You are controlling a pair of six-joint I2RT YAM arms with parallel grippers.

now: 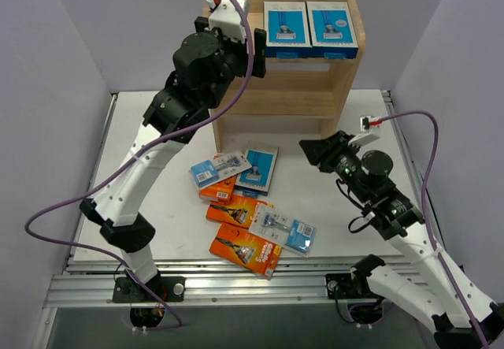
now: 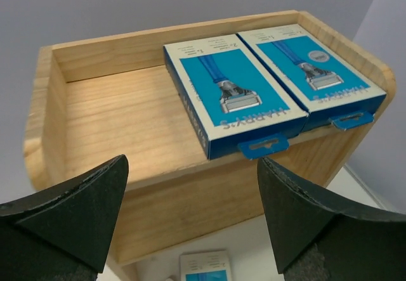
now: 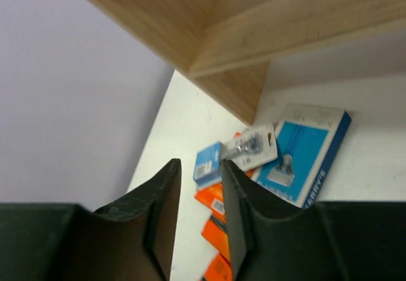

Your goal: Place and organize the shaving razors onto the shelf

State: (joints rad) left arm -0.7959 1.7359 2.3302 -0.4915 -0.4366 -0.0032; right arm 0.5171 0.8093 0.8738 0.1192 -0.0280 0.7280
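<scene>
The wooden shelf (image 1: 315, 97) stands at the back of the table. Two blue-and-white razor boxes (image 1: 285, 27) (image 1: 331, 27) lie side by side on the right of its top tier, also in the left wrist view (image 2: 231, 91). My left gripper (image 1: 258, 53) is open and empty, raised at the front of the top tier's bare left half (image 2: 95, 116). On the table lie a blue box (image 1: 257, 168), a blister card (image 1: 216, 166), several orange boxes (image 1: 236, 211) and another blister card (image 1: 290, 231). My right gripper (image 1: 309, 148) is empty with a narrow gap, raised in front of the shelf's right side.
Grey walls close in the left, right and back. The right wrist view shows the shelf's underside (image 3: 209, 21), the blue box (image 3: 304, 154) and the blister card (image 3: 250, 146) beyond the fingers (image 3: 165, 192). A metal rail (image 1: 236, 286) runs along the table's near edge.
</scene>
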